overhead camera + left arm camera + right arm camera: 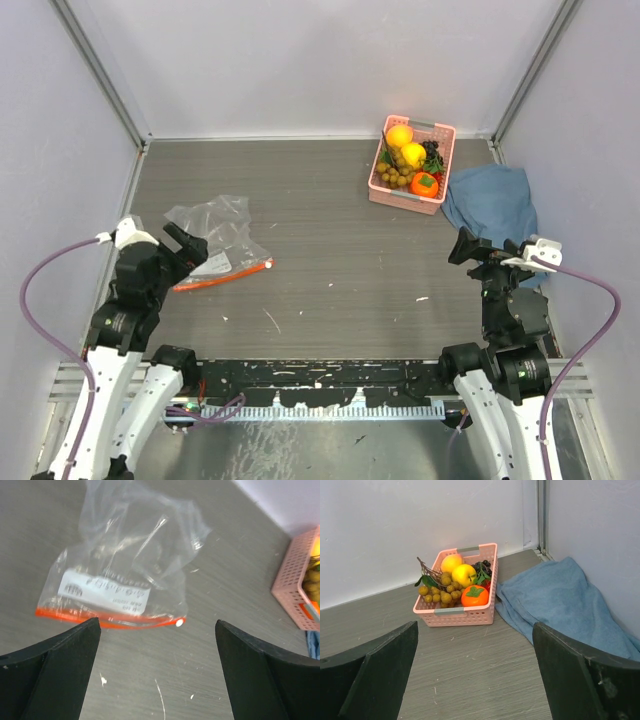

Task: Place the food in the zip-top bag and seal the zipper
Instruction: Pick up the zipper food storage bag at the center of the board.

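The left gripper (157, 625), spread wide and empty, is aimed at the one zip-top bag (215, 225), laid flat well left of the pink basket (402, 195) with its zipper (225, 275) on the near edge, likely for access. The right gripper (475, 627), equally wide and empty, is faced at the basket's food (464, 575): two yellow fruits (451, 562), one orange-red fruit (474, 596), two grape bunches (440, 595).

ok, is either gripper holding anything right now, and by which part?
Nothing held: left gripper is open and empty, with the zip-top bag ahead of it; right gripper is open and empty, facing the pink basket.
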